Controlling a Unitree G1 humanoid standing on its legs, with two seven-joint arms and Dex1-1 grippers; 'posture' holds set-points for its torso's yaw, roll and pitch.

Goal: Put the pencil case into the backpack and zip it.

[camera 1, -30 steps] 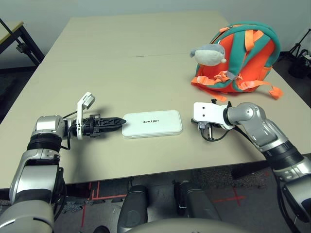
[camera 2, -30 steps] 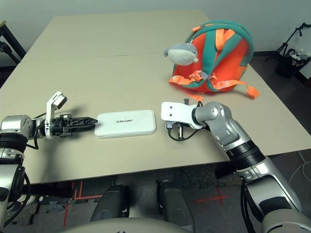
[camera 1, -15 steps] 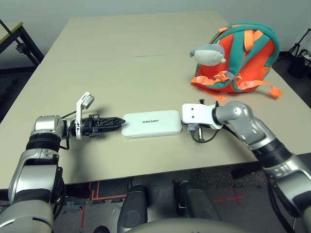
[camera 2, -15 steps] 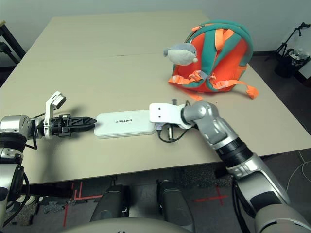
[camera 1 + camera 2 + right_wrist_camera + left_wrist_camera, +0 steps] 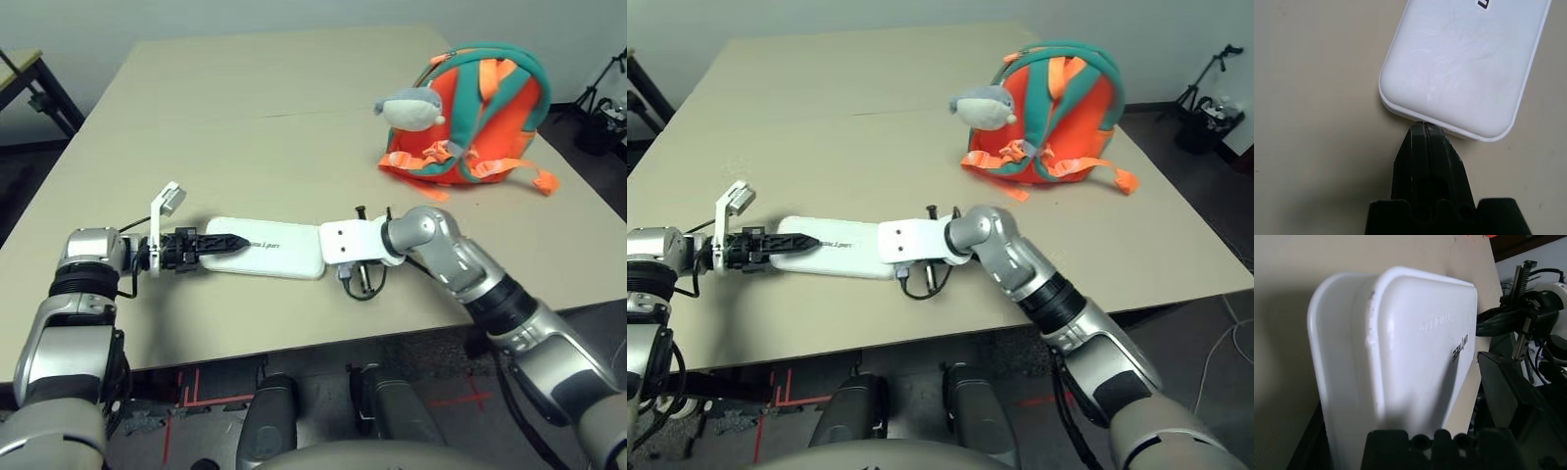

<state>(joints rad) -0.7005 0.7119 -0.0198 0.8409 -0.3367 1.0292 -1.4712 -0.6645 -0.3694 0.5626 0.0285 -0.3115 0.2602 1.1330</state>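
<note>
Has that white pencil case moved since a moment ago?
Yes: the pencil case has slid toward the robot's left, further along the left end effector.

The right gripper's white wrist block [image 5: 355,241] hides part of one end of the pencil case [image 5: 266,248] (whose lettering blurs illegibly) from the head cameras.

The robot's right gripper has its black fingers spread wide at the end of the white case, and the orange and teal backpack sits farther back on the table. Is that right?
Not quite: the right wrist view shows the right gripper shut at the end of the white case. The rest stands.
</note>
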